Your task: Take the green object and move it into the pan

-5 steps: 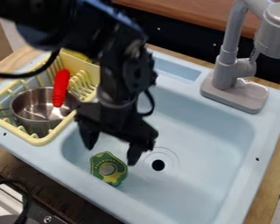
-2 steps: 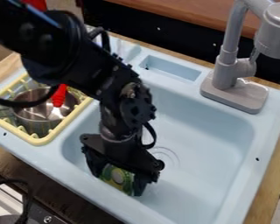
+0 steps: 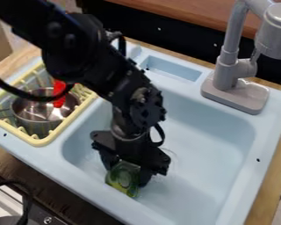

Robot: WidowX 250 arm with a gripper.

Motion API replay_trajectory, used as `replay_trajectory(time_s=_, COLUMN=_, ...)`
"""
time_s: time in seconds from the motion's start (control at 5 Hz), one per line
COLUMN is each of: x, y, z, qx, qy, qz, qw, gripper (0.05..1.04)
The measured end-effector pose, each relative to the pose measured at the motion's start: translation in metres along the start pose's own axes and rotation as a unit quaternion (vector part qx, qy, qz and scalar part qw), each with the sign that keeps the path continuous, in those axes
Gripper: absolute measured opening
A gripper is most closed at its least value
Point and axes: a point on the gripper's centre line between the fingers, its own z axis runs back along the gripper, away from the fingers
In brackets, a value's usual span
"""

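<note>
Kitchen with sink [image 3: 207, 136] and faucet [image 3: 228, 66]

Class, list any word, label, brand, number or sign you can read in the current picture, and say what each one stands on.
No text can be read.
Green object in the sink: any print is too small or unclear to make out.
Metal pan, yellow rack, grey faucet: no lettering that I can make out.

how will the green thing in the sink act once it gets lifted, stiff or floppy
The green object would probably stay stiff, since its outline looks firm, with no sag or fold. It looks small beside the sink, so it is likely light. Its rounded, uneven edge might let it twist a little in a grip.
</note>
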Motion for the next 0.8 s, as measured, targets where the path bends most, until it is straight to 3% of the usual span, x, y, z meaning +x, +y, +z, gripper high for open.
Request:
replay_trajectory(time_s=0.2, x=0.0, y=0.003, z=0.002, qx=-0.001, qy=0.019, qz=-0.002, qw=0.9998, gripper=0.505)
replay_trajectory(time_s=0.4, x=-0.003, y=0.005, z=0.007, qx=-0.01, qy=0.024, qz=0.024, qw=0.9994, gripper=0.338)
replay_trajectory(time_s=0.6, x=-0.001, y=0.007, z=0.012, qx=-0.01, qy=0.043, qz=0.036, qw=0.9984, gripper=0.324)
replay_trajectory(time_s=0.8, x=0.009, y=0.005, z=0.026, qx=-0.013, qy=0.041, qz=0.048, qw=0.9979, gripper=0.324)
